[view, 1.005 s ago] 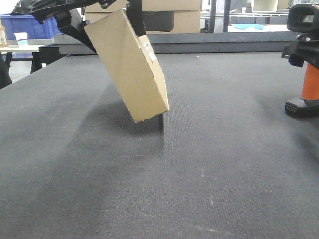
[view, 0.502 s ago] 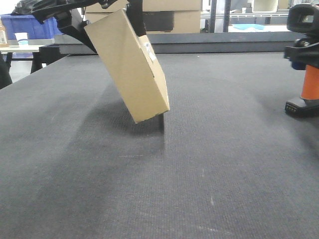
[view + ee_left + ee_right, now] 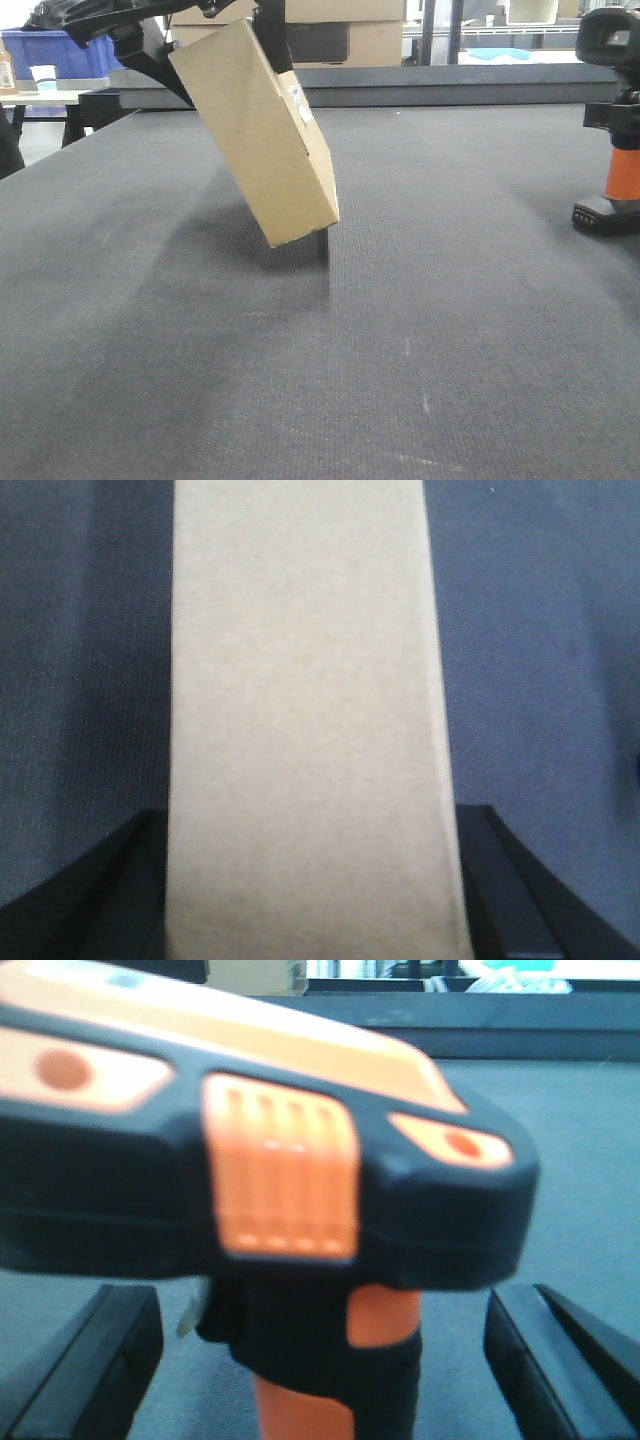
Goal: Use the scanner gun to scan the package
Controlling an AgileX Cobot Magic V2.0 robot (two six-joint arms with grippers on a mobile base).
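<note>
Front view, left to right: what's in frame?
blue bin → package → scanner gun

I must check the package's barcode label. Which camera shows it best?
The front-facing view: the white label shows on a narrow side of the package. The left wrist view shows only plain cardboard; the right wrist view shows no label.

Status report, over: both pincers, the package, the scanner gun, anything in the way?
Left pincer shut on package, held tilted over table. Right pincer open around scanner gun, which stands upright on table. No object between them.
</note>
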